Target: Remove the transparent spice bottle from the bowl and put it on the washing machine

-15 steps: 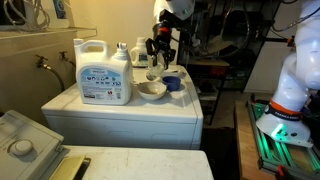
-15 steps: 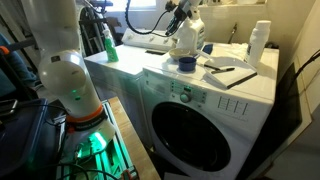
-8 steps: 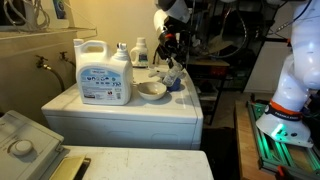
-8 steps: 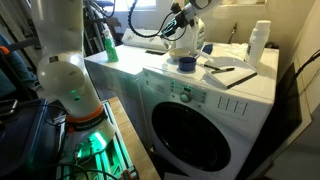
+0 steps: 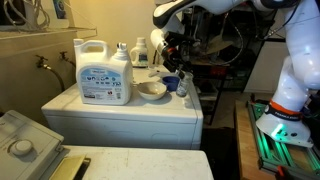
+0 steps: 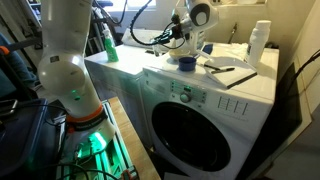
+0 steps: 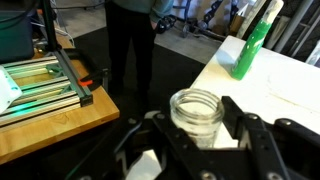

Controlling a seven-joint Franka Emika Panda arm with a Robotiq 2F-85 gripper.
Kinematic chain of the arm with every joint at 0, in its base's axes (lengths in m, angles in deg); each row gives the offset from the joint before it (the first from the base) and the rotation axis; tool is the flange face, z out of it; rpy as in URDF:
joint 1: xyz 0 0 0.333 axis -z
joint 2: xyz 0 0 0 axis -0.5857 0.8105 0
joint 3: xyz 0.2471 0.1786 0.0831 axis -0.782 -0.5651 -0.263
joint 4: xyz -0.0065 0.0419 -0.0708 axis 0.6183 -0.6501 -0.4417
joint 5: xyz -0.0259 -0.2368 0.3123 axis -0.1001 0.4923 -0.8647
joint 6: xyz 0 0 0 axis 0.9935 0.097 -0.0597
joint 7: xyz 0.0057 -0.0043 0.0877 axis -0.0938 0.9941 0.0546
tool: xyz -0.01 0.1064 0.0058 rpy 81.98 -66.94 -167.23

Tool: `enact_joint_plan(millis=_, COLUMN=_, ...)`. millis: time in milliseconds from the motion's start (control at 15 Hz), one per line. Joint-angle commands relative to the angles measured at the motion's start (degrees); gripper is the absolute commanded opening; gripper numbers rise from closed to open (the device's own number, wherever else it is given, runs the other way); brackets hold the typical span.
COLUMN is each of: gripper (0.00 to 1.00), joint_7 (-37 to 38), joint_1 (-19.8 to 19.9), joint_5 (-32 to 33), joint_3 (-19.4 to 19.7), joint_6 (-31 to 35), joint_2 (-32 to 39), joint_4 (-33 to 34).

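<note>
gripper (image 7: 197, 128): jaws clamping bottle (image 7: 196, 108) at both sides | bottle's mouth facing wrist camera, long axis running across jaws | bottle hanging clear of bowl (image 5: 151, 91), near cup (image 5: 172, 84) | judged next: lowering upright onto bare washer (image 5: 110, 110) worktop

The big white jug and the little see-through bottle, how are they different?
The detergent jug is big and white with a blue label; the spice bottle is small and clear. The jug stands on the washing machine; the bottle is held between the gripper's fingers. Both are containers.
</note>
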Motion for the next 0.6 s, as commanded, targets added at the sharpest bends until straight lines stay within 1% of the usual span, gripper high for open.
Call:
enact_joint_plan(millis=0, gripper=0.28, joint_7=-0.3, joint_1=-0.7, joint_5=-0.5, joint_3=1.1, joint_6=-1.3, joint_2=3.2, joint_4=1.8)
enact_joint_plan(millis=200, gripper=0.28, joint_7=-0.5, joint_1=-1.1, joint_5=-0.5, joint_3=1.3, joint_6=0.1, joint_2=5.2, joint_4=3.3)
enact_joint_plan(millis=533, gripper=0.28, joint_7=0.5, joint_1=-1.4, joint_5=-0.5, joint_3=1.5, joint_6=-0.2, joint_2=7.9, joint_4=6.0)
